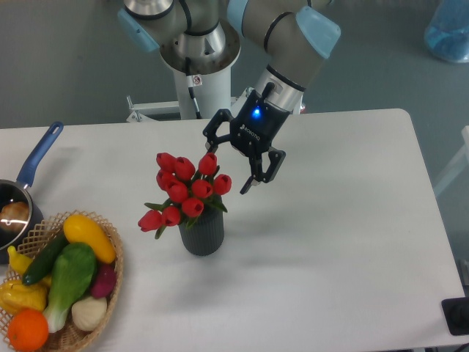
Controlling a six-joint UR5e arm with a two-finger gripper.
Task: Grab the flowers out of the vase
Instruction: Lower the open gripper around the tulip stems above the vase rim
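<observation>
Nearest the camera, at the lower left, a woven wicker basket [110, 249] holds smooth plastic-looking produce: a yellow squash, green vegetables, an orange and a pale bulb; just behind it the dark pot [15, 213] with a blue handle sits at the table's left edge.

In the middle of the white table [330, 242] stands the vase [202, 231], a small dark grey cylinder with vertical ribbing, upright; the flowers [187, 189] sit in its mouth, about 10 glossy red tulip buds crowded above green leaves, with 2 buds drooping out to the left.

Judging by their even sheen, the flowers look artificial; they should be light, fairly springy and not brittle, though single buds would bend or slip aside if pinched alone; the stems are hidden by leaves and buds, so the firmest hold is probably low on the cluster, where the bunch narrows just above the vase rim; the vase looks light enough to tip or lift along with them if the stems bind.

Beyond the bunch, the gripper [229, 163] hangs tilted, its 2 black fingers spread wide and holding nothing; 1 fingertip is close beside the upper right buds, whether touching I cannot tell; behind it rises the arm's grey base.
</observation>
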